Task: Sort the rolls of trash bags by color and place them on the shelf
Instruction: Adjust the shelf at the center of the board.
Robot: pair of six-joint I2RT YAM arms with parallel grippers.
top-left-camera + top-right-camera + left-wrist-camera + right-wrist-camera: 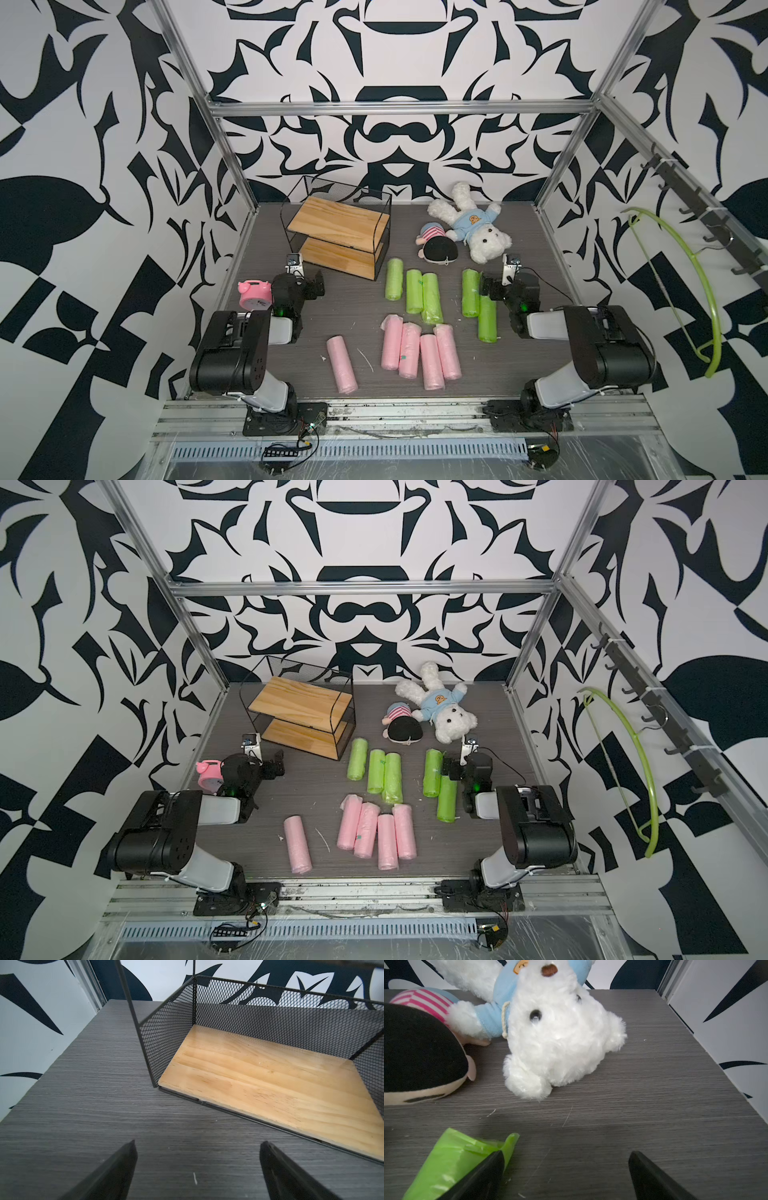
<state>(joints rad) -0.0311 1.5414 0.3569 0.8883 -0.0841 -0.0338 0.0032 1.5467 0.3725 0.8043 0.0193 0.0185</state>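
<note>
Several lime green rolls of trash bags (431, 298) lie in the middle and right of the grey table in both top views. Several pale pink rolls (409, 350) lie nearer the front, one of them apart at the left (342, 365). The two-tier shelf (340, 222) stands at the back left with both boards bare; the left wrist view shows its lower board (270, 1084). My left gripper (198, 1144) is open over bare table just in front of the shelf. My right gripper (566, 1154) is open and empty, one finger beside the end of a green roll (452, 1159).
A pink alarm clock (254, 294) stands beside the left arm. A white plush bear (473, 226) and a black-haired doll (436, 245) lie at the back right, close ahead of my right gripper. A green hanger (702, 291) hangs on the right wall.
</note>
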